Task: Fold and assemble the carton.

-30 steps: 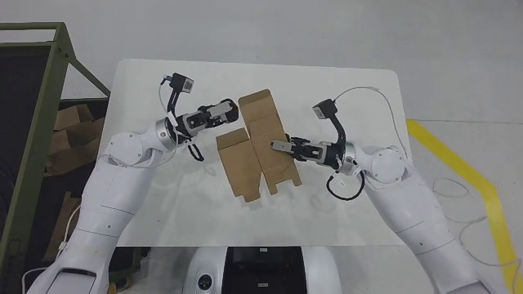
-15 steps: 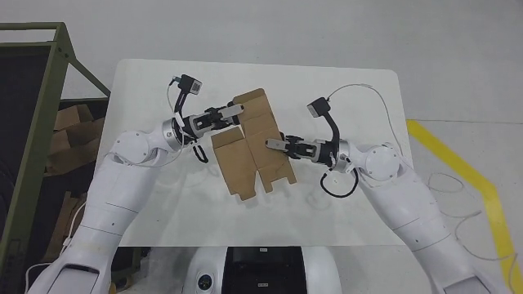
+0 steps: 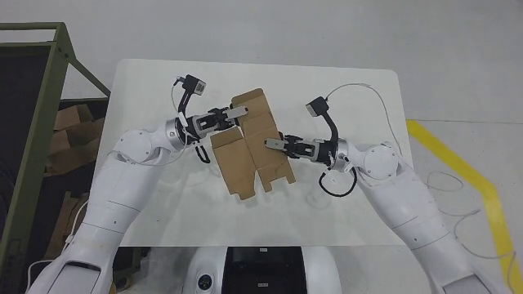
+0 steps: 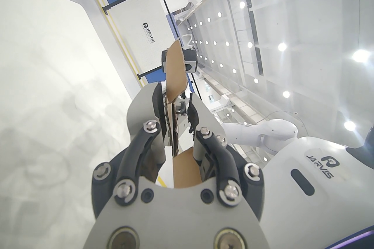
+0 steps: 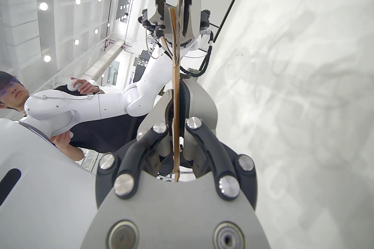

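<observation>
**Left gripper (image 3: pixel 239 111) advanced onto carton (image 3: pixel 253 143) edge**

Top view: carton is held over the middle of the table (image 3: pixel 351 98), right gripper (image 3: pixel 270 142) opposite.
Left wrist view: carton (image 4: pixel 175 72) is straddled, one pad (image 4: pixel 191 113) apparently not yet touching.
Right wrist view: carton (image 5: pixel 176 81) edge is pinched by right gripper (image 5: pixel 175 113).
Left grip should be closed before panels are spread.

In the right wrist view the carton (image 5: pixel 174 81) runs edge-on, so its panels and folds can't be made out. From above, the green rack (image 3: pixel 33 27) is cut by the left frame edge, its cardboard scraps (image 3: pixel 78 131) half hidden behind the rail. The carton masks the table (image 3: pixel 310 216) under it.
</observation>
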